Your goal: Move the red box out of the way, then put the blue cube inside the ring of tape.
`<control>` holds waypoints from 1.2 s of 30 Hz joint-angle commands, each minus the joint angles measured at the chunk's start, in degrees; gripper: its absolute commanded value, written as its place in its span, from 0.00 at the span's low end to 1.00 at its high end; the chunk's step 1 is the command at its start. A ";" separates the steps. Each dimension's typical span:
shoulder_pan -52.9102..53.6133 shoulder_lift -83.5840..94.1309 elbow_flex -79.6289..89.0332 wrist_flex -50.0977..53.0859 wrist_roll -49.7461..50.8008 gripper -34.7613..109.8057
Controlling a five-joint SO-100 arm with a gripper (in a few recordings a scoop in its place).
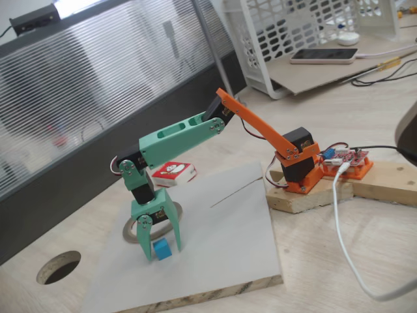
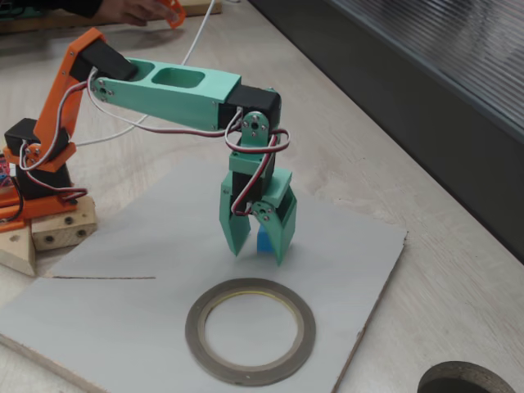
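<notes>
At lower left of a fixed view, the gripper (image 1: 158,250) straddles the cube (image 1: 161,248), fingers wide. It looks light, rigid, slippery: best pinched across flat opposite faces.

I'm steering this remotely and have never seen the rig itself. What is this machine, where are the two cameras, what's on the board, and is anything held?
It is a small green and orange robot arm bolted to a wooden block. One fixed camera looks from the board's front corner, the other from the opposite side. The gripper is open, its fingers straddling the blue cube, not yet clamped. The ring of tape lies flat on the grey board. The red box sits at the board's far edge, behind the arm.
</notes>
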 commanded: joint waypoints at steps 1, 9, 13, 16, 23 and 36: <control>-0.18 1.49 -0.18 0.26 0.18 0.55; 0.09 1.67 -0.35 0.26 0.26 0.55; 0.09 1.67 -0.35 0.18 0.62 0.55; 0.09 1.67 -0.44 0.18 0.62 0.55; 0.09 1.67 -0.44 0.09 0.70 0.55; 0.09 6.77 -0.53 0.00 0.26 0.39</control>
